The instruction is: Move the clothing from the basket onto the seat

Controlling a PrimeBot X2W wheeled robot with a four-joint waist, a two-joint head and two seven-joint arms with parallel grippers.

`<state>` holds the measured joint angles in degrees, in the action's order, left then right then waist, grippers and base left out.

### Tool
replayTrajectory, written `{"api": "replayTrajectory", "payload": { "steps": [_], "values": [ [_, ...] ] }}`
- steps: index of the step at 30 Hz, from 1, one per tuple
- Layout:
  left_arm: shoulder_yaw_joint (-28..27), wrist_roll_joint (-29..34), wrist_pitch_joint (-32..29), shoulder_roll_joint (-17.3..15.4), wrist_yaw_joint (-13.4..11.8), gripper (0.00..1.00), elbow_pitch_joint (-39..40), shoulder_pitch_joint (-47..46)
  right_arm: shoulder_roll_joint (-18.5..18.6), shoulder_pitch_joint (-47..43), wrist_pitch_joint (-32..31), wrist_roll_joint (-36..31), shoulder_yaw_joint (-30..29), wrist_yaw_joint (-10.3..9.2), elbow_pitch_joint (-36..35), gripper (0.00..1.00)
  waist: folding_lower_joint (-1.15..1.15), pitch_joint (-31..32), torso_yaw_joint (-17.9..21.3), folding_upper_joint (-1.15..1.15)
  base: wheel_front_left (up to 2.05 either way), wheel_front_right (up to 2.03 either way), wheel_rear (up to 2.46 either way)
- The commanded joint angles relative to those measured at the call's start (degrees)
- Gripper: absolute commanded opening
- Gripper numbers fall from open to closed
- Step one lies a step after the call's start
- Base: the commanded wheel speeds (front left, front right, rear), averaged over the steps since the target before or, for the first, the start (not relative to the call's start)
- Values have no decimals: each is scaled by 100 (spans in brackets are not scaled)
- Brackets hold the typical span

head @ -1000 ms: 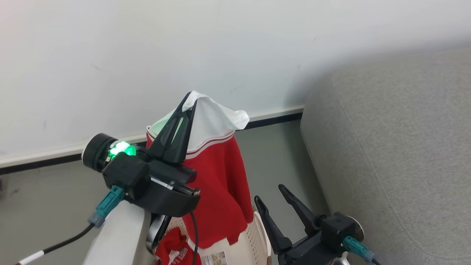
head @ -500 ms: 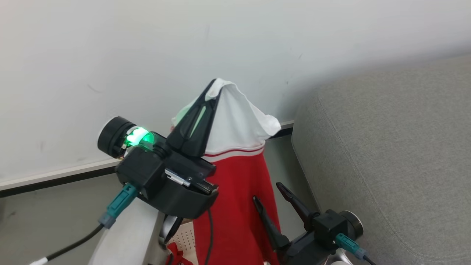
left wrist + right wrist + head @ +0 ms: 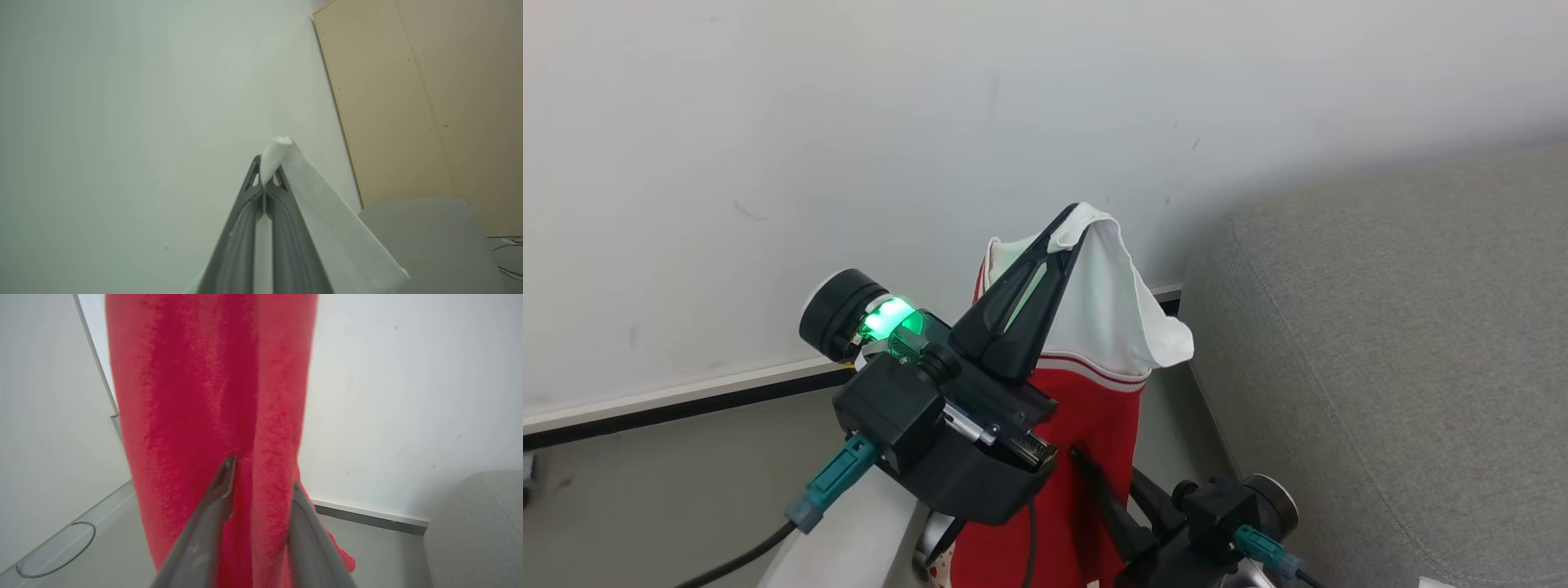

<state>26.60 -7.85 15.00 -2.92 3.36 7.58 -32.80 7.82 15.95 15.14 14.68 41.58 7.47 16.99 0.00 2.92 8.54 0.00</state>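
Your left end effector (image 3: 1068,219) is pinched shut on the white panel of the clothing (image 3: 1094,416), holding it high so the red body hangs free in the air, just off the seat's (image 3: 1405,343) left edge. Your right end effector (image 3: 263,473) sits lower, fingers half apart astride a red fold, probably to steady the drape for the carry across. Whether it actually grips, I cannot tell.
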Motion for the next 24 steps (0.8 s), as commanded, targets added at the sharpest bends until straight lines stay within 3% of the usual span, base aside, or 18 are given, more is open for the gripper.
{"api": "replayTrajectory", "payload": {
  "steps": [1, 11, 12, 13, 14, 15, 24],
  "values": [
    [24, -15, 21, 4, -25, 0, -19, 73, 24, 28, 6, 25, 32, 4, -25, 0, 0, 10, 6, 0, 0, 0, 0],
    [-81, -177, 21, -14, 95, 0, -542, 351, 38, -75, 6, -50, -60, 4, -123, 0, 0, 60, 40, 0, 0, 0, 0],
    [-95, -197, 21, -12, 109, 6, -587, 381, 35, -94, 6, -58, -75, 4, -134, 0, 0, 59, 35, 0, 0, 0, 0],
    [-116, -199, 21, -10, 117, 33, -599, 394, 33, -114, 6, -65, -94, 4, -144, 0, 0, 57, 29, 0, 0, 0, 0],
    [-148, -208, 21, -11, 107, 48, -619, 414, 34, -132, 6, -77, -106, 4, -154, 0, 0, 55, 23, 0, 0, 0, 0],
    [-169, -212, 21, -11, 101, 100, -633, 435, 33, -142, 6, -85, -118, 4, -159, 0, 0, 53, 18, 0, 0, 0, 0],
    [-195, -203, 21, -4, 118, 100, -729, 453, 14, -149, 6, -108, -218, 4, -191, 0, 0, 15, -19, 0, 0, 0, 0]
  ]
}}
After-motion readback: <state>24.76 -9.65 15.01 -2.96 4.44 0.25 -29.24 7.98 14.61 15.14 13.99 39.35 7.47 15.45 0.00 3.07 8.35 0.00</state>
